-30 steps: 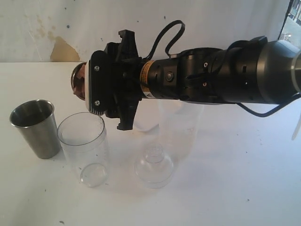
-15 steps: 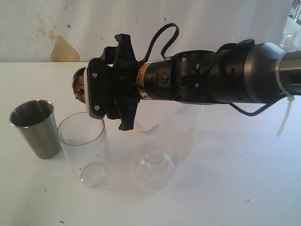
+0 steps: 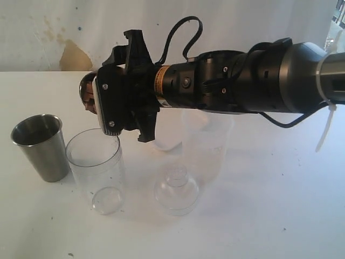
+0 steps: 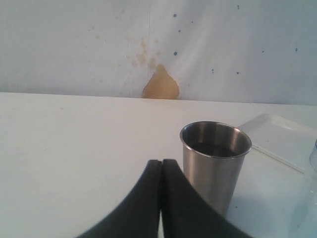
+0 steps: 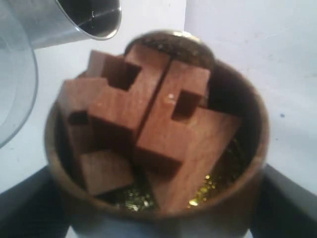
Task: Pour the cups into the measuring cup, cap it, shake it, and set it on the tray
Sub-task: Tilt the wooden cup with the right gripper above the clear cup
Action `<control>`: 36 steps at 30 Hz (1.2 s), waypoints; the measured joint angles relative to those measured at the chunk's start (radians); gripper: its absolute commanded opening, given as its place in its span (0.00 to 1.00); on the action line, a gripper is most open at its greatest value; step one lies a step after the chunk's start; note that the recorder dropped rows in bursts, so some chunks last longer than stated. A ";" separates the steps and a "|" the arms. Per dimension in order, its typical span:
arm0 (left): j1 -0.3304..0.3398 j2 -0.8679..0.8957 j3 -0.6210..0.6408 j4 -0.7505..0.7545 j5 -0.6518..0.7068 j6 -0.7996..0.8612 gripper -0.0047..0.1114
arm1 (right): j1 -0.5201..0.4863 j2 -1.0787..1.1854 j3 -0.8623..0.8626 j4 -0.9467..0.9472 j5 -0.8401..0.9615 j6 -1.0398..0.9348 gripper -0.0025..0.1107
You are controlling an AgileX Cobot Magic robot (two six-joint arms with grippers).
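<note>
White table, bearing a shallow white rectangular tray toward its wall-side edge. The right gripper, jaws clamped wide around a rounded brown metal cup, has rolled within the last second. It tips the cup over the clear cylindrical measuring cup, which stands beside a tapered stainless-steel tumbler toward the table's left edge. Wooden blocks remain inside, so pouring looks imminent. The left gripper has its jaws closed and holds nothing.

Bright, evenly lit, whites washed out; soft shadows beside the steel cup; blurred up close on the metal cup.
</note>
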 measured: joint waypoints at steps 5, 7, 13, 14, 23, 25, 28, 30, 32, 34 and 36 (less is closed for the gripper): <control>0.000 0.000 0.000 0.000 0.000 0.000 0.05 | 0.023 0.000 0.000 0.000 0.029 -0.074 0.02; 0.000 0.000 0.000 0.000 0.000 0.000 0.05 | 0.031 0.000 0.000 0.000 0.033 -0.099 0.02; 0.000 0.000 0.000 0.000 0.000 0.000 0.05 | 0.036 0.000 0.000 0.000 0.033 -0.134 0.02; 0.000 0.000 0.000 0.000 0.000 0.000 0.05 | 0.036 0.000 0.000 0.000 0.035 -0.138 0.02; 0.000 0.000 0.000 0.000 0.000 0.000 0.05 | 0.039 0.000 0.000 0.000 0.035 -0.273 0.02; 0.000 0.000 0.000 0.000 0.000 0.000 0.05 | 0.042 0.000 0.000 0.000 0.037 -0.296 0.02; 0.000 0.000 0.000 0.000 0.000 0.000 0.05 | 0.051 0.000 0.000 0.000 0.039 -0.312 0.02; 0.000 0.000 0.000 0.000 0.000 0.000 0.05 | 0.053 0.000 0.000 -0.002 0.039 -0.319 0.02; 0.000 0.000 0.000 0.000 0.000 0.000 0.05 | 0.058 0.000 0.000 -0.002 0.039 -0.328 0.02; 0.000 0.000 0.000 0.000 0.000 0.000 0.05 | 0.058 0.000 0.000 -0.002 0.039 -0.342 0.02; 0.000 0.000 0.000 0.000 0.000 0.000 0.05 | 0.058 0.000 0.000 -0.002 0.041 -0.349 0.02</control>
